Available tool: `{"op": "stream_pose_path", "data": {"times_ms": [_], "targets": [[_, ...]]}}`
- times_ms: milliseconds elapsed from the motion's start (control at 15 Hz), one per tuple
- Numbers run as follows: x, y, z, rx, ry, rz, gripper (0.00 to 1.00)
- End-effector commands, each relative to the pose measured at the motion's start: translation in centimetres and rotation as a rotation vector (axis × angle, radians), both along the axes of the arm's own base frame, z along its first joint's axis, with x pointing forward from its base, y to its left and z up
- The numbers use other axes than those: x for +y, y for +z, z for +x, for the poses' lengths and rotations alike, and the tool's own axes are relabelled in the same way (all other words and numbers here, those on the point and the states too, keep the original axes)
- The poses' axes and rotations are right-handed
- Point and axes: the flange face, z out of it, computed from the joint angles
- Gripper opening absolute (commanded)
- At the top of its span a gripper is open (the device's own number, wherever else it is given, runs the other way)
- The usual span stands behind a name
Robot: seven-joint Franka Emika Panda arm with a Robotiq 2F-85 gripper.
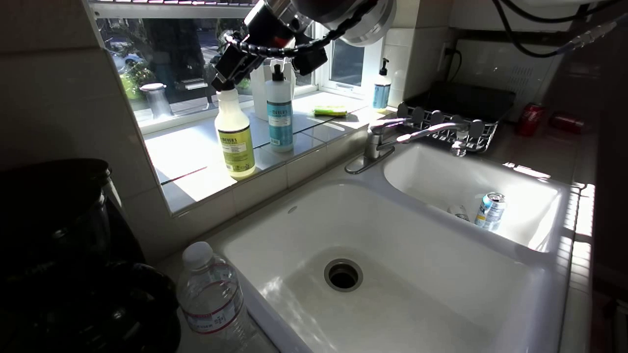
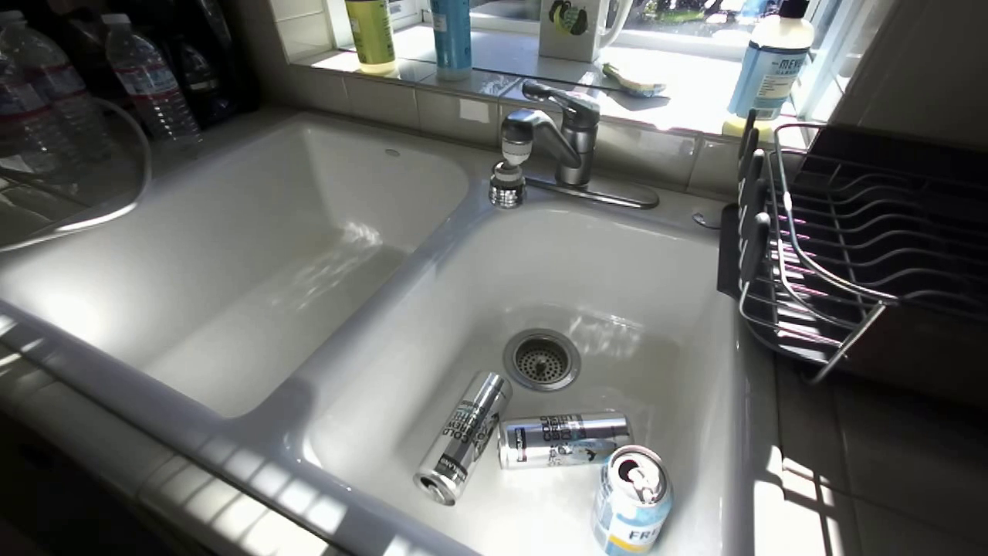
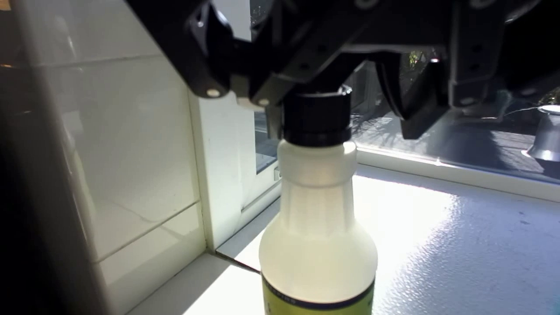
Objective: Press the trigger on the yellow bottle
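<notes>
Sunlit sill [image 1: 181, 153] — claw [image 3: 342, 131] gapes at yellow bottle's [image 3: 317, 253] cap [image 3: 317, 119].

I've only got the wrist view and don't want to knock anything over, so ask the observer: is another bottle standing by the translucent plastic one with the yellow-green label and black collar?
Observer: Yes, in both exterior views a plastic bottle with a teal label stands beside the yellow-green bottle.
Operator: How near an edge is its base?
Observer: In an exterior view, it sits close to the edge of the white tiled windowsill toward the white double-bowl sink.
Operator: Anything else standing there?
Observer: Yes, in an exterior view, a white mug with a printed picture.
</notes>
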Motion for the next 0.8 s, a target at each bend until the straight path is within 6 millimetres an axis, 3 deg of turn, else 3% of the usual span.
{"op": "stream_pose_path", "data": {"times_ms": [0, 133, 200, 267, 333, 400, 467, 533, 600, 733], "targets": [[0.23, -0.05, 0.38, -0.010, 0.003, 0.010, 0.71], [0.22, -0.05, 0.38, -0.010, 0.003, 0.010, 0.67], [0.22, -0.05, 0.37, -0.011, 0.003, 0.010, 0.45], [0.22, -0.05, 0.36, -0.011, 0.003, 0.010, 0.42], [0.22, -0.06, 0.35, -0.010, 0.002, 0.010, 0.54], [0.23, -0.03, 0.33, -0.010, 0.003, 0.010, 0.75], [0.23, -0.03, 0.34, -0.011, 0.002, 0.010, 0.74], [0.20, -0.03, 0.36, -0.011, 0.002, 0.010, 0.71], [0.16, -0.02, 0.38, -0.012, 0.001, 0.010, 0.48], [0.17, -0.07, 0.40, -0.010, 0.001, 0.011, 0.87]]}}
